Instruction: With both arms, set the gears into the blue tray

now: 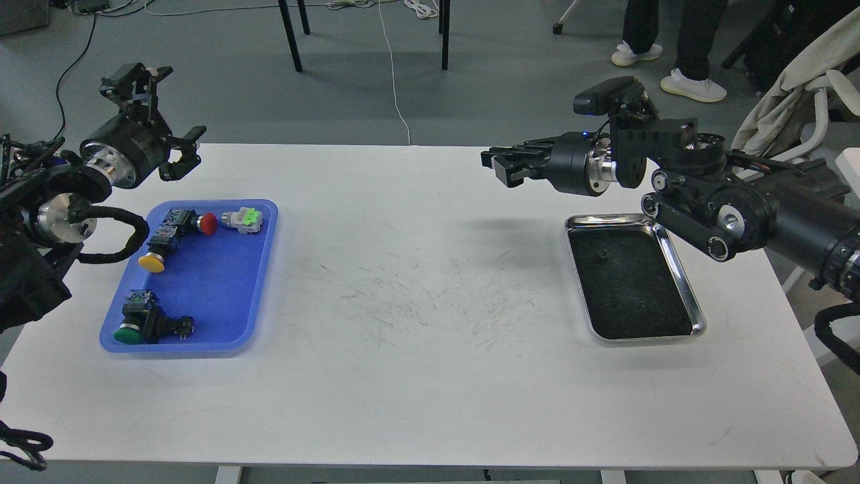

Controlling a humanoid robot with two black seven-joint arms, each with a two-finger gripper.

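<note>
The blue tray (213, 296) lies at the table's left and holds push-buttons only. One tiny black gear (603, 254) rests on the dark floor of the steel tray (680, 281) at the right. My right gripper (498, 166) hangs high above the table, left of the steel tray, pointing left. Its fingers look pressed together, and anything held between them is too small to make out. My left gripper (160, 111) is open and empty, hovering over the table's back left corner just behind the blue tray.
In the blue tray lie a red-capped button (195, 222), a grey and green switch (243, 219), a yellow-capped button (156, 250) and a green-capped button (142, 324). Chair legs and a person's feet stand beyond the table's far edge.
</note>
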